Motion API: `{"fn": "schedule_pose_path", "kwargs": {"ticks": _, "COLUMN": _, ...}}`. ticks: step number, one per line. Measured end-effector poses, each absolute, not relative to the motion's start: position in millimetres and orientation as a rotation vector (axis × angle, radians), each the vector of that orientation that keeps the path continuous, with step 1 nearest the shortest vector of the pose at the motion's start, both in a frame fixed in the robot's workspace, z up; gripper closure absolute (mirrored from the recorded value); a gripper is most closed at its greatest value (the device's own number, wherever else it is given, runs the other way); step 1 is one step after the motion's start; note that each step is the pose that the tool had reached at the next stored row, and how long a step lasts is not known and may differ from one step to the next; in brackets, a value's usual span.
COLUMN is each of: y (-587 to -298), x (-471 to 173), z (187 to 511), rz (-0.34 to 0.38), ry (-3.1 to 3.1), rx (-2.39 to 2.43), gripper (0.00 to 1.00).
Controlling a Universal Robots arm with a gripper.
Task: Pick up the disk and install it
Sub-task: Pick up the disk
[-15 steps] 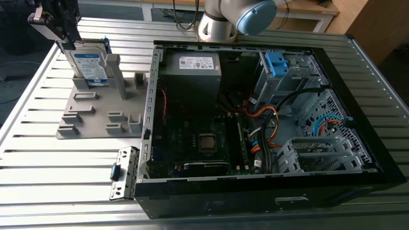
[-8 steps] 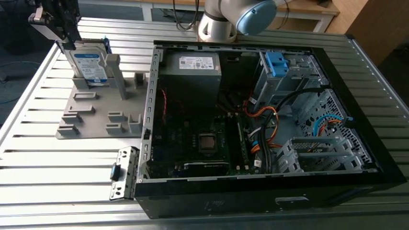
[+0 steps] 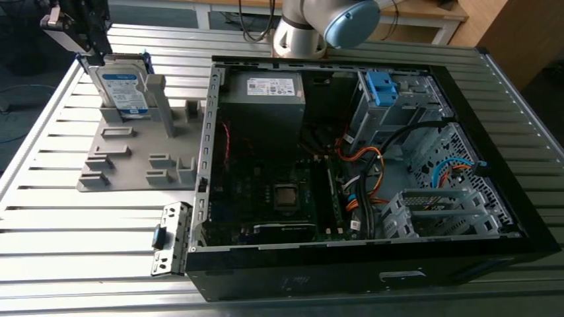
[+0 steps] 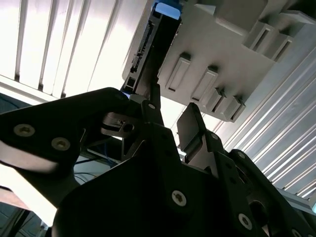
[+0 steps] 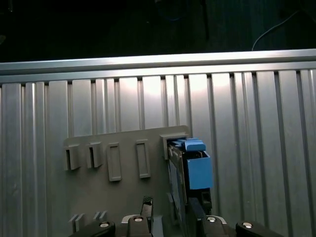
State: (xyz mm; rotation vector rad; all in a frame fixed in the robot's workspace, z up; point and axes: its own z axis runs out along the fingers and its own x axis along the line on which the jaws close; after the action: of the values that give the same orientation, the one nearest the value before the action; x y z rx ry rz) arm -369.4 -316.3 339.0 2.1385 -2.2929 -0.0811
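At ten o'clock from the open black computer case (image 3: 308,281), the silver, blue-framed rectangular disk (image 3: 123,89) stands upright in a grey plastic holder (image 3: 132,155) on the ribbed metal counter (image 3: 53,251). The black end effector (image 3: 91,51) is just above it. In the second wrist view, the end effector (image 4: 172,116) is open, with the disk (image 4: 148,49) just past its tips. In the first wrist view, the disk (image 5: 197,168) stands on edge in the holder (image 5: 123,197).

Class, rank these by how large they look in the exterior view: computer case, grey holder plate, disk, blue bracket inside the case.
Largest to smallest:
1. computer case
2. grey holder plate
3. disk
4. blue bracket
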Motion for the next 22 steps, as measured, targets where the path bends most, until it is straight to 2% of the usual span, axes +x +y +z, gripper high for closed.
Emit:
{"fn": "schedule_pose_path", "kwargs": {"ticks": 20, "y": -306.9, "x": -374.7, "z": 334.4, "rz": -0.099, "ry": -2.23, "rx": 2.215, "gripper": 0.59}}
{"fn": "schedule_pose_path", "kwargs": {"ticks": 22, "y": -306.8, "x": -374.7, "z": 334.5, "rz": -0.099, "ry": -2.23, "rx": 2.215, "gripper": 0.52}}
